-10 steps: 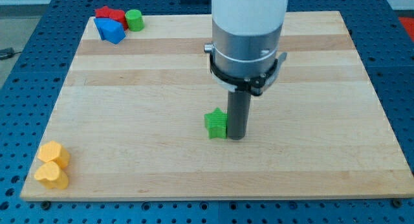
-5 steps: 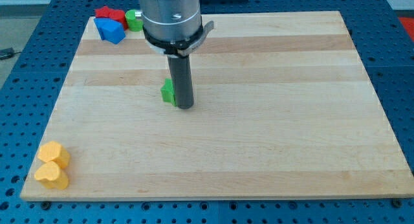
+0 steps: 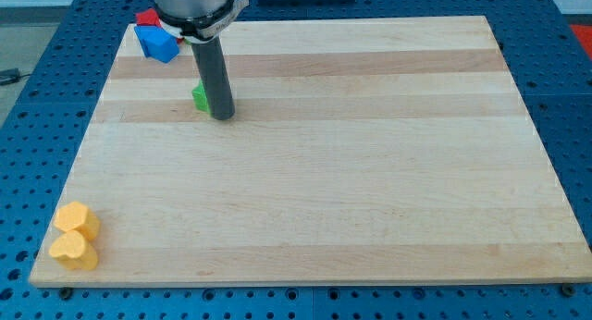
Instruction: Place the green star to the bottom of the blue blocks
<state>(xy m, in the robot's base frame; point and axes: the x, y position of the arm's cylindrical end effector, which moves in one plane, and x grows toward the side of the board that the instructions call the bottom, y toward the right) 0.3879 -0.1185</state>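
Note:
The green star [image 3: 200, 97] lies in the upper left part of the wooden board [image 3: 370, 172], mostly hidden behind my rod. My tip [image 3: 222, 116] touches the star's right side. The blue blocks sit near the board's top left corner, up and to the left of the star, well apart from it. Two blue blocks can be made out.
A red block [image 3: 145, 18] sits just above the blue blocks at the top left corner, partly hidden by the arm. Two yellow blocks [image 3: 74, 235] lie at the board's bottom left corner. The green cylinder seen earlier is hidden behind the arm.
My tip has pushed the green star from the board's middle up and to the left, towards the blue blocks. The arm now covers the green cylinder.

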